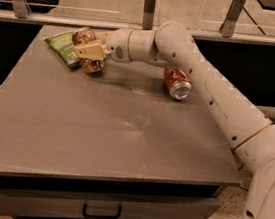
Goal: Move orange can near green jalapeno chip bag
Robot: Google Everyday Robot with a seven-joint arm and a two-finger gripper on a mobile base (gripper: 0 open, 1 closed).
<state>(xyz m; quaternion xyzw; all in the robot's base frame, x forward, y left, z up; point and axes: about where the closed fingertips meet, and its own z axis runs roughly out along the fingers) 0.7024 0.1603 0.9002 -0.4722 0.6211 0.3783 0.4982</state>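
Observation:
The orange can (92,66) is mottled golden-brown and sits tilted in my gripper (89,52), whose beige fingers (92,50) cross its middle. Its top end shows above the fingers and its lower end is at the table surface. The gripper is opening around the can at the far left of the table. The green jalapeno chip bag (63,45) lies flat just left of the can, and its right edge touches or nearly touches the can. My arm (185,52) reaches in from the right.
A shorter red-orange can (177,83) lies on its side right of centre, under my forearm. The grey table (113,138) has drawers with a handle (101,211) in front. A rail with metal posts (149,4) runs behind the far edge.

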